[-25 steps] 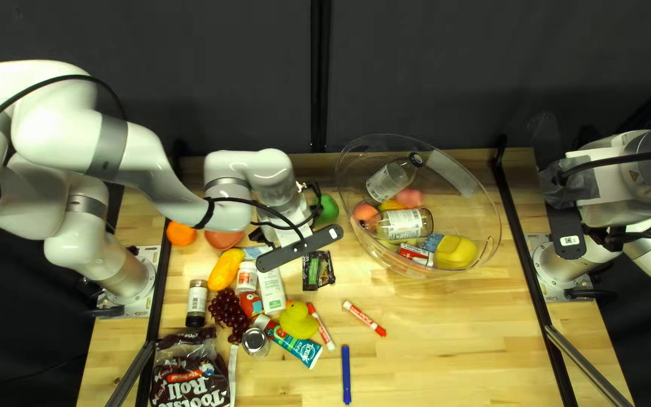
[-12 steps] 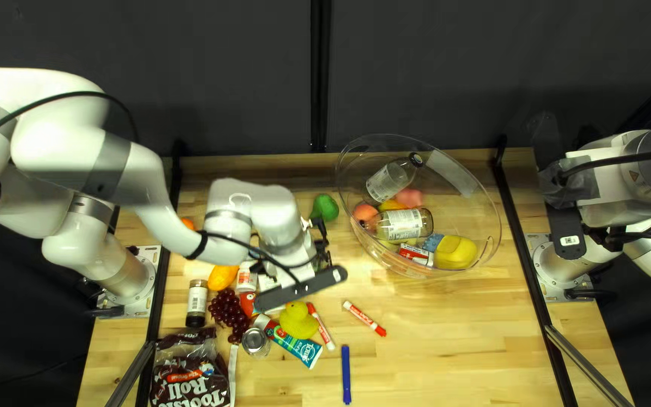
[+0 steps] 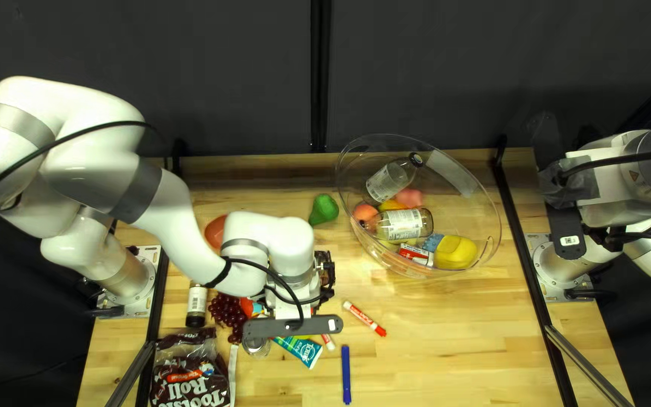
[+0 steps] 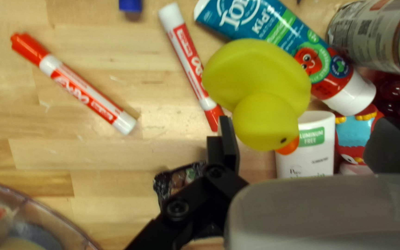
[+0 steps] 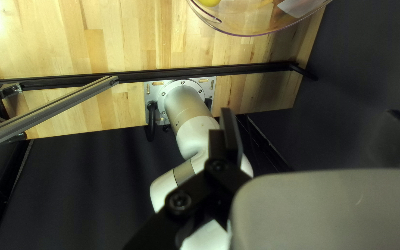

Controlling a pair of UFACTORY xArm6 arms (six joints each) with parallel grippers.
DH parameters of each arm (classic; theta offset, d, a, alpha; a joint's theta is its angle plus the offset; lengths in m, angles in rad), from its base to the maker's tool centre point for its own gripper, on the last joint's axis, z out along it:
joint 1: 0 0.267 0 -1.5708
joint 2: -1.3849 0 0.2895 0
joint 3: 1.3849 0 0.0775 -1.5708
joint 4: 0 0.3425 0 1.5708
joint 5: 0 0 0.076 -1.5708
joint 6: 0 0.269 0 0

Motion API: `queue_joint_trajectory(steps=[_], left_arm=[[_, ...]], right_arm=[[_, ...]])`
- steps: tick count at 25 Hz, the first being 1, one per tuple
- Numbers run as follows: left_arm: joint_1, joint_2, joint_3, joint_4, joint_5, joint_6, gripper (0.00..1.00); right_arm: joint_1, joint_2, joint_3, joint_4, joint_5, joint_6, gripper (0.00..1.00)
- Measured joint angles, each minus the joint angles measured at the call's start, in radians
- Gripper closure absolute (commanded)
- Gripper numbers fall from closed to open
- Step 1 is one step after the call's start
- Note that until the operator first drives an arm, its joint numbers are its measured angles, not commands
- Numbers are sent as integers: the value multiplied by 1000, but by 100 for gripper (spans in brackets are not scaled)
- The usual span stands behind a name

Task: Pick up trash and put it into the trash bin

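Top left view: the left pincer point(image 3: 288, 307) hangs over the clutter; the right pincer point(image 3: 603, 240) is well apart, across the clear bin point(image 3: 500, 226). Only here do the bin's bottles point(image 3: 404, 224) show, smooth and see-through. Beyond the left pincer, toward the far edge, is a green pear shape point(image 3: 324, 209); nearer the viewer lie a blue marker point(image 3: 346, 374) and a glossy, creased brown bag point(image 3: 186, 377).

Left wrist view: the left pincer point(image 4: 307, 129) is released, its fingers wide apart. A crinkly dark wrapper point(image 4: 179, 181), the likely trash, sits beside one finger, partly behind the links. Ahead is a rounded, matte yellow duck point(image 4: 255, 74), hidden from above, overlapping a smooth teal tube point(image 4: 274, 23).

Right wrist view: the right pincer point(image 5: 309, 120) is also released; ahead are its arm's round metal base point(image 5: 184, 95) and the bin's curved plastic rim.
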Motion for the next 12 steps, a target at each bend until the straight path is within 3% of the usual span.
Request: queue_joint_trajectory(steps=[9, 11, 12], left_arm=[[52, 87, -36, -59, -4, 112, 0], [56, 89, -35, -60, -2, 119, 19], [57, 91, -35, -61, 0, 121, 53]], right_arm=[[0, 0, 0, 0, 0, 0, 0], [0, 0, 0, 0, 0, 0, 0], [0, 0, 0, 0, 0, 0, 0]])
